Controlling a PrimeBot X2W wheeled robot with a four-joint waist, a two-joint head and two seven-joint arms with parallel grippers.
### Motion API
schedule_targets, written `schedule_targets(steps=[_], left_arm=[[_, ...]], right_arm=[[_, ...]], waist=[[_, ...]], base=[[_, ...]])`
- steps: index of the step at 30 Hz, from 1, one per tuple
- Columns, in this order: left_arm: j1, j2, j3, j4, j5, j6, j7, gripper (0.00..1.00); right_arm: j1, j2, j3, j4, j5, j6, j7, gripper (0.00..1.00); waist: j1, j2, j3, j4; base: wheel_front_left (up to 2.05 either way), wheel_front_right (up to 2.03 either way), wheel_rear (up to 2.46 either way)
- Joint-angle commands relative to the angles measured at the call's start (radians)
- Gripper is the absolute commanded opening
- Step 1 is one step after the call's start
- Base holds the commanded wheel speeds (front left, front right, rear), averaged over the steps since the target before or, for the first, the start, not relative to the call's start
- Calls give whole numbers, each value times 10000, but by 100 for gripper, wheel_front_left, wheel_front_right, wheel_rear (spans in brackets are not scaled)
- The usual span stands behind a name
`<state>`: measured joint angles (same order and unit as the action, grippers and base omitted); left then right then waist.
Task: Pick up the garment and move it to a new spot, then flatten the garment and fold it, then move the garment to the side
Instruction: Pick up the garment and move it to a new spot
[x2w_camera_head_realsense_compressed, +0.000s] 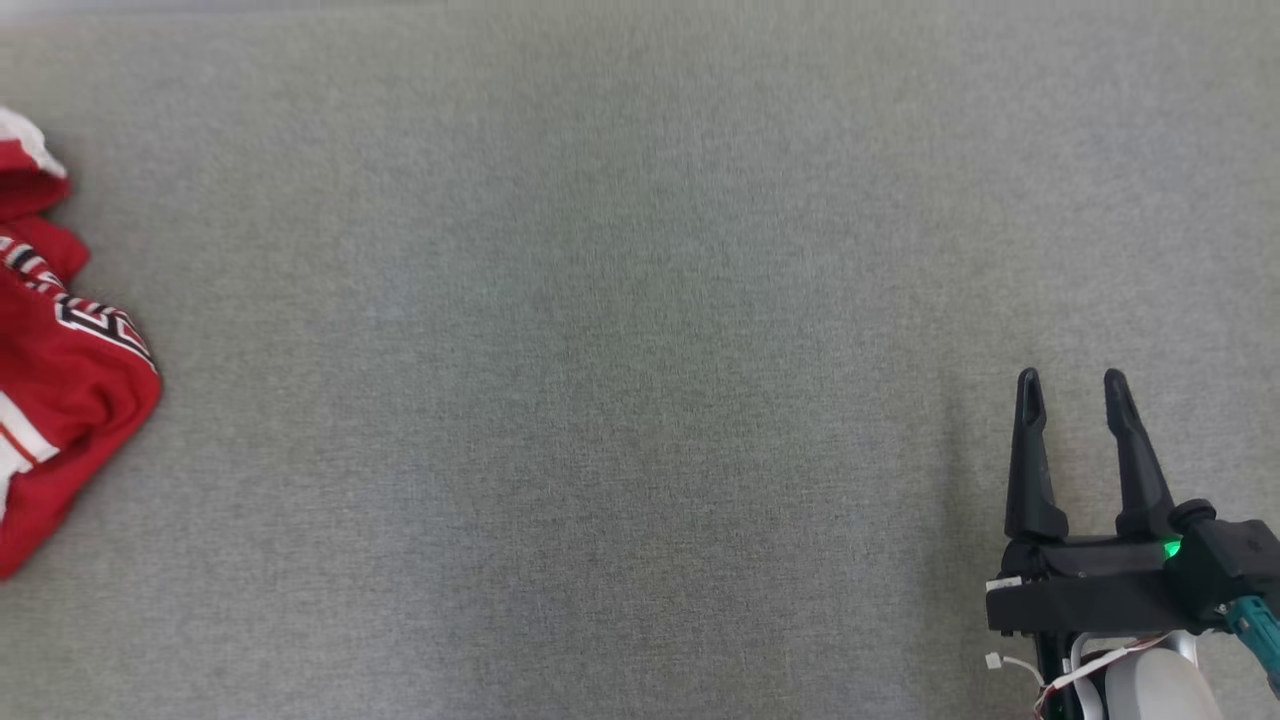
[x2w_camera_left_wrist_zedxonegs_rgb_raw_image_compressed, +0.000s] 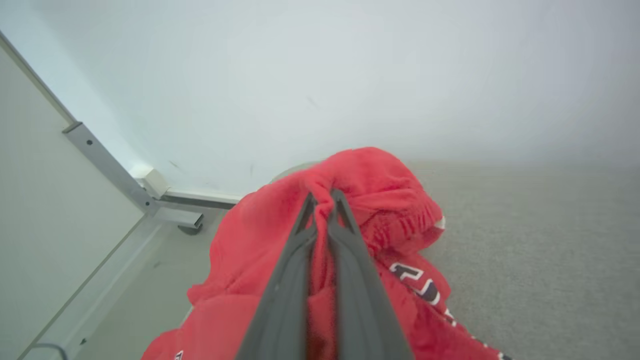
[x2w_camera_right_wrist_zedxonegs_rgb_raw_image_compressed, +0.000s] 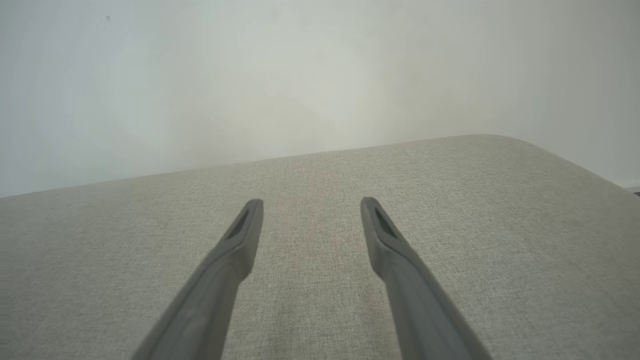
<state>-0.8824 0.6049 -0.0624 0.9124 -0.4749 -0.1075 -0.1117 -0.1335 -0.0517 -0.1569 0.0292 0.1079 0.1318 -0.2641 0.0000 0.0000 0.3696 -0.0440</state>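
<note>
The garment (x2w_camera_head_realsense_compressed: 70, 380) is red with white and black striped trim, bunched up at the far left edge of the grey surface in the head view, partly cut off by the frame. In the left wrist view my left gripper (x2w_camera_left_wrist_zedxonegs_rgb_raw_image_compressed: 324, 196) is shut, its fingertips pinching a fold of the red garment (x2w_camera_left_wrist_zedxonegs_rgb_raw_image_compressed: 380, 200) near the top of the heap. My right gripper (x2w_camera_head_realsense_compressed: 1072, 385) stands open at the lower right, far from the garment, with nothing between its fingers (x2w_camera_right_wrist_zedxonegs_rgb_raw_image_compressed: 245, 230) above bare cloth.
A grey fabric surface (x2w_camera_head_realsense_compressed: 620, 380) spans the head view. The left wrist view shows a pale wall and a metal frame rail (x2w_camera_left_wrist_zedxonegs_rgb_raw_image_compressed: 110, 165) beyond the surface's edge. The surface's rounded far corner (x2w_camera_right_wrist_zedxonegs_rgb_raw_image_compressed: 500, 142) meets a pale wall.
</note>
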Motion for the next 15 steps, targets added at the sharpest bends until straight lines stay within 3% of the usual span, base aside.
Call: schedule_targets(steps=[1, 9, 15], left_arm=[[-178, 150, -58, -169, 193, 51, -212, 0], [-904, 493, -577, -1727, 668, -39, -662, 0], [-1323, 191, -1273, -3971, 849, -127, -9, 0]], right_arm=[[123, 27, 31, 62, 75, -21, -7, 100], [375, 25, 180, 366, 595, -21, -5, 100], [494, 24, 455, 582, 1050, -21, -7, 100]], waist=[[0, 0, -395, 75], [0, 0, -1264, -50], [0, 0, -1685, -572]], base=[[0, 0, 0], [0, 0, 0], [0, 0, 0]])
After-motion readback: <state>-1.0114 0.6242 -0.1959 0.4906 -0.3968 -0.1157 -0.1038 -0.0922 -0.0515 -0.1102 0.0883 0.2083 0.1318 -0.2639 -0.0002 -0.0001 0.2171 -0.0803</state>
